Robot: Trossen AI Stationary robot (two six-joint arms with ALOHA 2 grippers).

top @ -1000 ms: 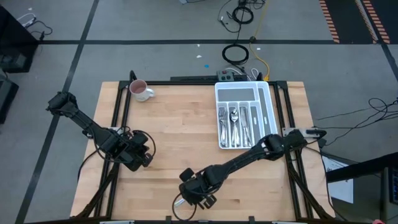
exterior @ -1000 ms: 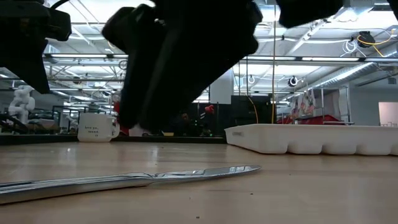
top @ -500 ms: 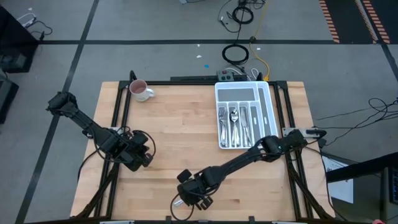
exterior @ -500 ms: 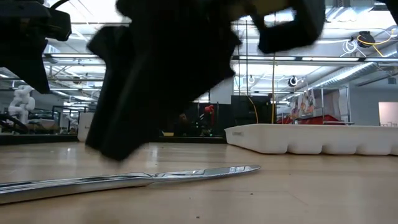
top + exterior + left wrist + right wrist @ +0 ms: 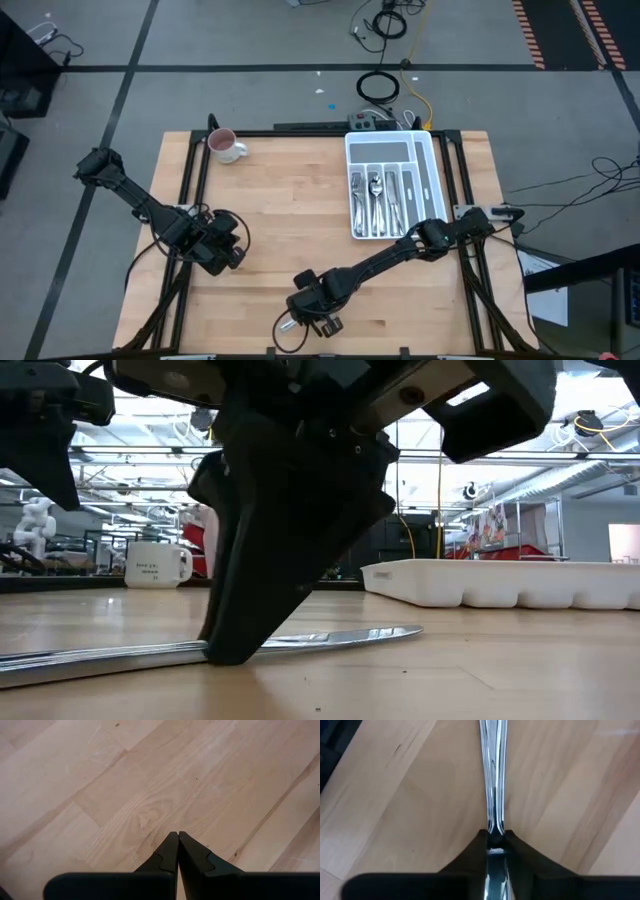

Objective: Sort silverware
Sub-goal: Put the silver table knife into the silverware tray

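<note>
Knife (image 5: 310,641) pinched near table's front edge (image 5: 400,350).

Overhead, table-level, two wrist close-ups

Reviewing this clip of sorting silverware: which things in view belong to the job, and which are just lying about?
Part of the job:
- knife on the table, right gripper closed on it
- silverware already in the white tray
- left gripper, shut, waiting over bare wood

Just lying about:
- white mug at the table's far left corner
- coiled cables on the floor
</note>
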